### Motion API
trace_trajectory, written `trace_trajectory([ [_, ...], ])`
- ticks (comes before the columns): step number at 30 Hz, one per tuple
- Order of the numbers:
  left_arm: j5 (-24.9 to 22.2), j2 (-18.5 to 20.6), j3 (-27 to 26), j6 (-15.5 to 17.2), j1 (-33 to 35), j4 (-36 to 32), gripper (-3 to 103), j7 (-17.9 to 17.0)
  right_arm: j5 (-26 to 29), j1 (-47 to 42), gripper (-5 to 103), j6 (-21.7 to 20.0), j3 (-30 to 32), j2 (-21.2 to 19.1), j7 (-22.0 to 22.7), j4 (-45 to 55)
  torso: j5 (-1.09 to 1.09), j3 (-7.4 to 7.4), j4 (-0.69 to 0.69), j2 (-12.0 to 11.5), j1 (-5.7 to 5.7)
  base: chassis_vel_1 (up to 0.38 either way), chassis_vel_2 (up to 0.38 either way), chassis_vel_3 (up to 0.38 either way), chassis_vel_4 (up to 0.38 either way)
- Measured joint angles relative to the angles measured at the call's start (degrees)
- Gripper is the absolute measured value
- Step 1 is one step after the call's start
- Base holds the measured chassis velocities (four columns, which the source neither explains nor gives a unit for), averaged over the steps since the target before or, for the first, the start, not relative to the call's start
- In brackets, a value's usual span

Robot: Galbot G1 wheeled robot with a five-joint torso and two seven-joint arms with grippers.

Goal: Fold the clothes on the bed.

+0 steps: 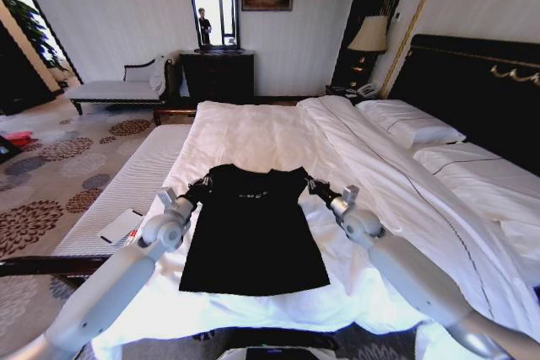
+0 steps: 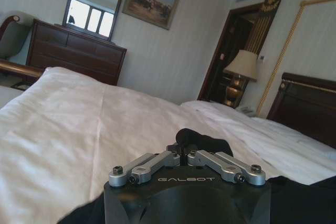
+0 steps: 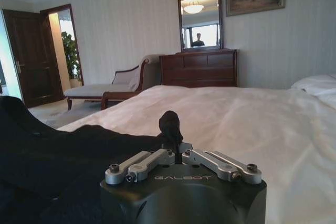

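Observation:
The clothes, a black T-shirt point(image 1: 253, 238), are held spread over the white duvet of the bed point(image 1: 253, 137), collar end away from me and hem towards me. My left gripper point(image 1: 205, 185) is shut on the shirt's far left corner, at the shoulder. My right gripper point(image 1: 310, 185) is shut on the far right corner. In the left wrist view the left gripper point(image 2: 184, 157) pinches a bunch of black fabric point(image 2: 202, 141). In the right wrist view the right gripper point(image 3: 176, 151) holds a raised tuft of black fabric point(image 3: 169, 124). Both corners are held up, clear of the duvet.
White pillows point(image 1: 411, 124) and a dark headboard point(image 1: 472, 90) lie to the right. A light padded strip point(image 1: 126, 196) along the bed's left side carries a small white item point(image 1: 121, 226). Beyond the bed stand a dresser point(image 1: 218, 73), a chaise point(image 1: 118, 88) and a lamp point(image 1: 369, 35).

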Motion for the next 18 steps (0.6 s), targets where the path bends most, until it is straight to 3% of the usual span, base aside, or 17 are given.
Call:
trace_trajectory([
  [18, 6.3, 0.5, -11.6, -1.3, 22.4, -11.2, 1, 0.6, -5.1, -14.5, 1, 0.1, 5.4, -1.8, 3.1, 12.1, -0.01, 0.00, 0.01, 0.0, -0.01, 0.000, 0.000, 0.000, 0.000],
])
